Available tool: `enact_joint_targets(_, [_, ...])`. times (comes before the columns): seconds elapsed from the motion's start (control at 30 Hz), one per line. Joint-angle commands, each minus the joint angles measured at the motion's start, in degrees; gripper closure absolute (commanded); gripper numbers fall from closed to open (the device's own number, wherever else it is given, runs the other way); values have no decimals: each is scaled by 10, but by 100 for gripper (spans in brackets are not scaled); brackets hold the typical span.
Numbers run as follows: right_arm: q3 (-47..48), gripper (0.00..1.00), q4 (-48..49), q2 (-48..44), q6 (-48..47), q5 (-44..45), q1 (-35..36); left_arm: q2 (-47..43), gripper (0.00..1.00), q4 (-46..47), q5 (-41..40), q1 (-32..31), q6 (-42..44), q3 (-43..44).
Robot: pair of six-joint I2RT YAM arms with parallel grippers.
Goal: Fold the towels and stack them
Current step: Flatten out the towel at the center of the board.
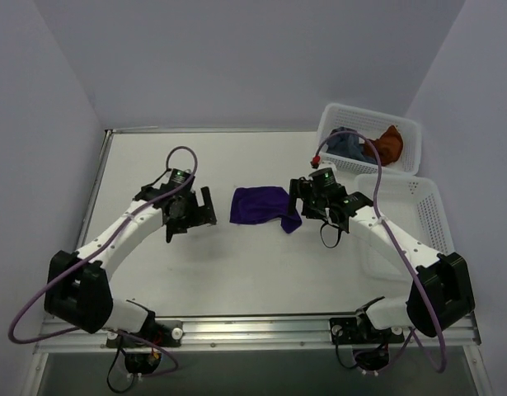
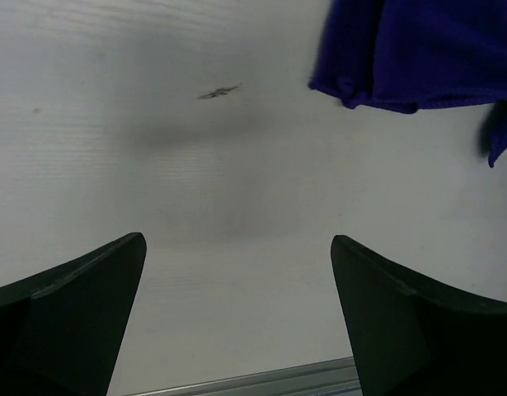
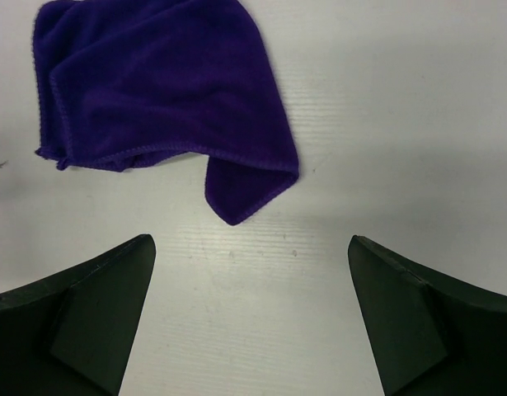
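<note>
White far basket [image 1: 410,150] holds blue-grey towel [image 1: 346,146], orange towel [image 1: 390,143]

White links [image 1: 125,228], black joints [image 1: 76,289], purple cables [image 1: 184,148]

No readable text, labels, brands or numbers on anything in view.

- This looks like a robot test cell in a lab
- Plain pale walls [image 1: 237,58] close in a white bench [image 1: 154,280] on three sides
- An aluminium rail [image 1: 261,330] frames the bench's near edge, where the left arm [image 1: 113,239] and the right arm [image 1: 397,243] are bolted side by side
- Purple cables [image 1: 12,328] loop loose off both arms
- The goods are simple props: a purple towel [image 1: 257,205] lying on the bench, a far basket [image 1: 364,111] and a near basket [image 1: 430,210] of white perforated plastic
</note>
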Motion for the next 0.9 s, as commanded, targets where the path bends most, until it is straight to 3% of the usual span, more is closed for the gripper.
enact_joint_targets(0.0, [-23,0,-13,-12,54,56,5,37,6,63,26,-37,9,69])
enact_joint_targets(0.1, [-37,0,-15,-14,75,85,5,99,3,77,36,-63,6,94])
enact_joint_targets(0.23, [-44,0,-7,-2,79,97,3,182,14,91,50,-84,6,151])
enact_joint_targets(0.37, [-43,0,-8,17,75,102,1,234,39,88,57,-99,20,190])
enact_joint_targets(0.43, [-42,0,-9,23,71,103,-1,254,46,85,57,-100,23,199])
enact_joint_targets(0.6, [-38,0,-6,46,65,96,-3,293,56,82,45,-101,33,230])
enact_joint_targets(0.87, [-38,4,11,72,55,73,-4,340,62,84,53,-102,37,254])
